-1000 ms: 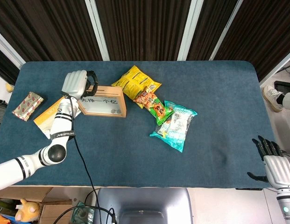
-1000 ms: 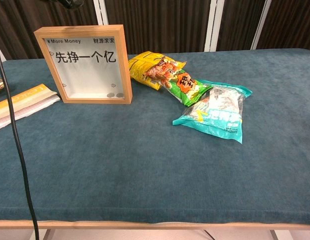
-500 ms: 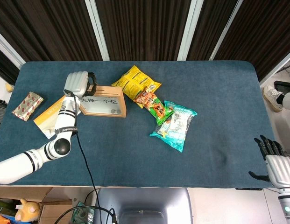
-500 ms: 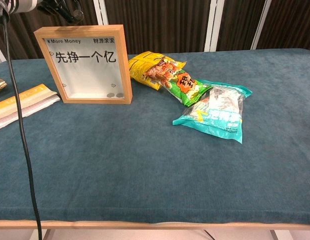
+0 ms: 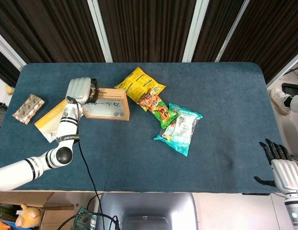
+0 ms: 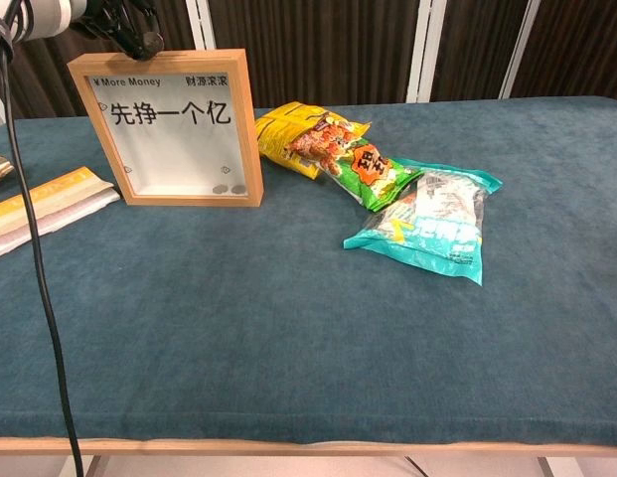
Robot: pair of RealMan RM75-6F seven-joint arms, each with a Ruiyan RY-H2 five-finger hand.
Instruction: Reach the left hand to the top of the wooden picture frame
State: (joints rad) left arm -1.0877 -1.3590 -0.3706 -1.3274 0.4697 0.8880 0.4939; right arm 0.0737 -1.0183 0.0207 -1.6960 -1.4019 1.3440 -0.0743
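Observation:
The wooden picture frame (image 6: 169, 129) stands upright at the table's left, its white panel with Chinese characters facing the chest camera; the head view shows it from above (image 5: 108, 103). My left hand (image 5: 79, 89) hovers over the left end of the frame's top edge. In the chest view the dark fingers (image 6: 129, 28) hang just above the top left corner and hold nothing; I cannot tell whether they touch the wood. My right hand (image 5: 283, 166) rests off the table's near right corner, fingers spread and empty.
Right of the frame lie a yellow snack bag (image 5: 138, 84), an orange-green snack bag (image 5: 158, 108) and a teal bag (image 5: 180, 127). A flat orange-white box (image 5: 49, 120) and a red patterned packet (image 5: 28, 108) sit to its left. A black cable (image 6: 32, 258) hangs from the left arm.
My left hand has shifted slightly down and toward the frame's top edge; in the chest view its fingers have come lower into sight. The right hand has stayed put.

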